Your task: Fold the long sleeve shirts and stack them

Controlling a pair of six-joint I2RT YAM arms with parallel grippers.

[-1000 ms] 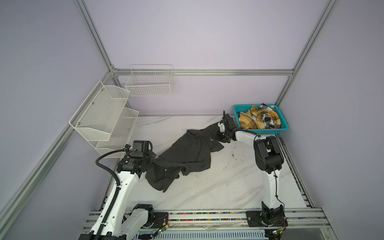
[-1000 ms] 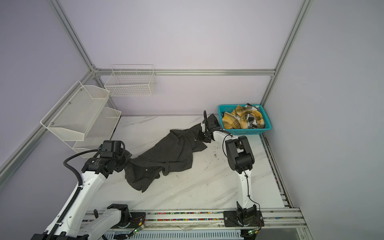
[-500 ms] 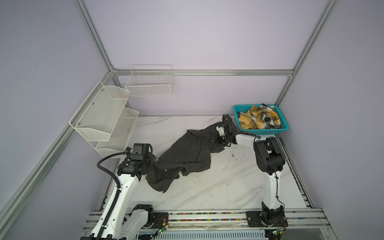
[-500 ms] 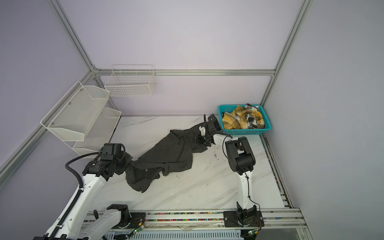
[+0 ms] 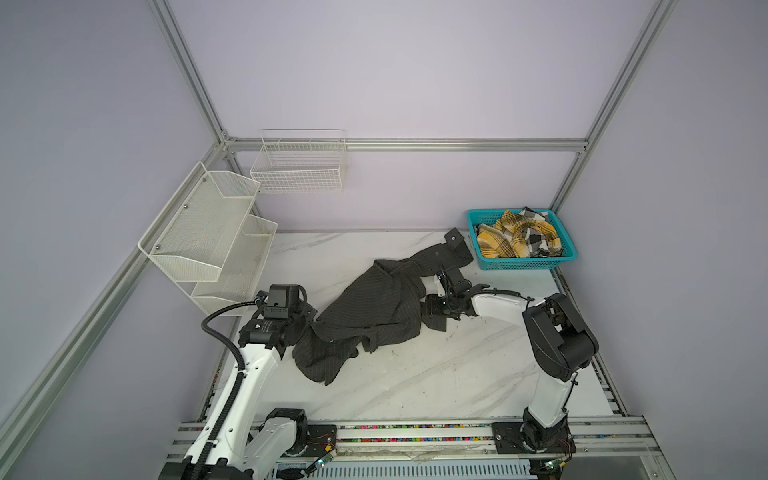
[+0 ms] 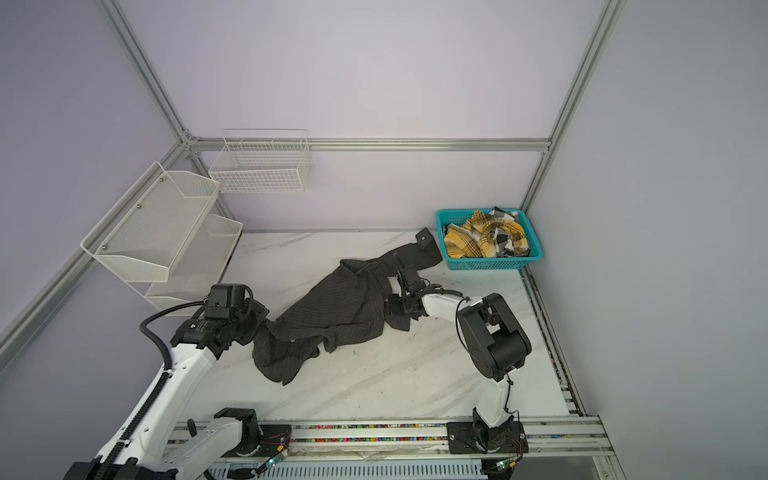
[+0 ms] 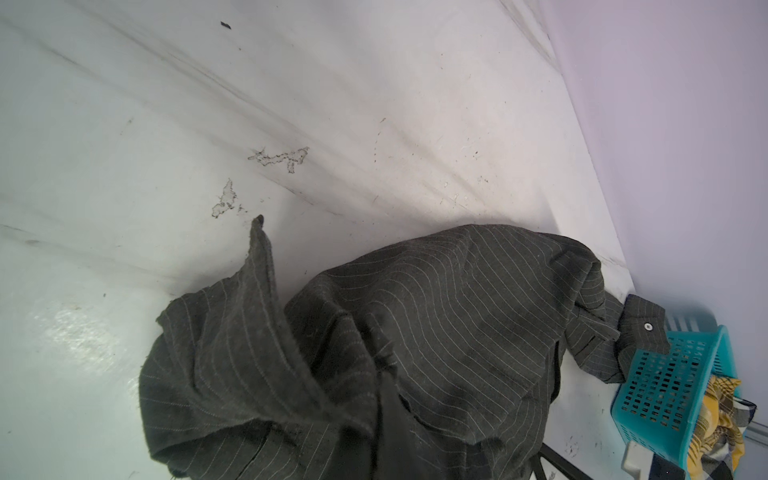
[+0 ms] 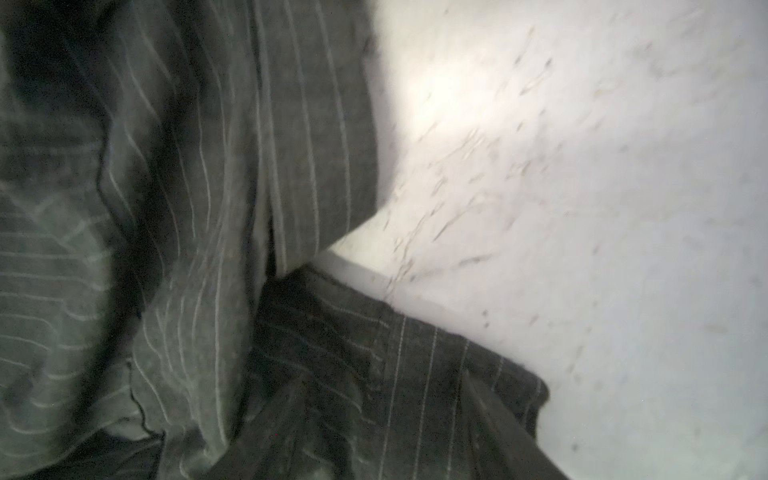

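Note:
The dark charcoal pinstriped shirt (image 5: pixel 374 307) (image 6: pixel 332 307) lies crumpled across the middle of the marble table (image 5: pixel 415 374). Its buttoned cuff (image 5: pixel 453 241) reaches up beside the teal basket (image 5: pixel 528 264). My left gripper (image 5: pixel 308 323) (image 6: pixel 259 322) is shut on the shirt's left edge, and cloth (image 7: pixel 457 316) hides its jaws in the left wrist view. My right gripper (image 5: pixel 430 307) (image 6: pixel 392 307) (image 8: pixel 395 436) sits low at the shirt's right edge. It is open, with striped cloth (image 8: pixel 208 208) lying across its spread fingers. The yellow, black and white plaid shirt (image 5: pixel 515 239) (image 6: pixel 484 239) (image 7: pixel 723 419) is bunched in the basket.
The teal basket (image 6: pixel 494 264) (image 7: pixel 665 382) stands in the back right corner. A white mesh two-tier shelf (image 5: pixel 208 232) hangs on the left wall and a white wire basket (image 5: pixel 299 166) on the back wall. The arms' rail (image 5: pixel 415 432) runs along the table's front edge.
My right gripper has let go of the sleeve near the basket, opened, and moved forward to the shirt's right edge. The left arm drew slightly forward, still holding the cloth.

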